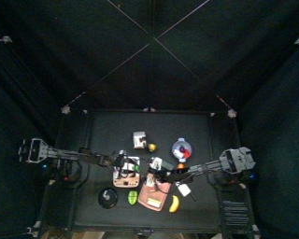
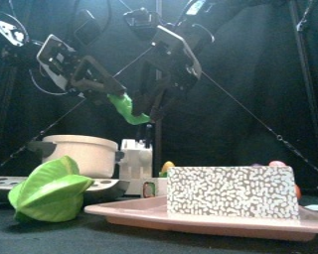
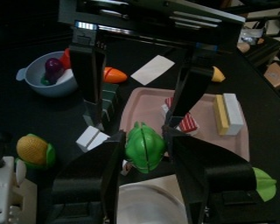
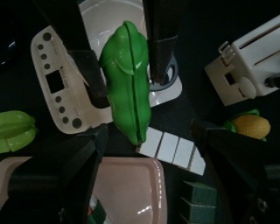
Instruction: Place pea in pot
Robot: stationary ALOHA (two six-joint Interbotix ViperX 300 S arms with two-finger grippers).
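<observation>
A long green pea pod [image 2: 128,107] hangs in the air above the white pot [image 2: 82,154]. My left gripper [image 3: 145,140] is shut on the pod [image 3: 143,149], with the pot's white rim [image 3: 154,206] just below it. My right gripper [image 4: 154,162] is open and empty. It faces the pod [image 4: 125,79] from close by without touching it, and both left fingers show beside the pod. In the front view the left gripper [image 2: 111,97] comes down from the left and the right gripper [image 2: 169,60] from the right.
A pink tray [image 2: 215,220] holds a speckled block [image 2: 235,190] at the front right. A green leafy toy [image 2: 49,189] lies front left. A bowl [image 3: 49,74], a carrot [image 3: 115,75], a banana [image 3: 34,149] and a white toy stove [image 4: 55,79] lie around.
</observation>
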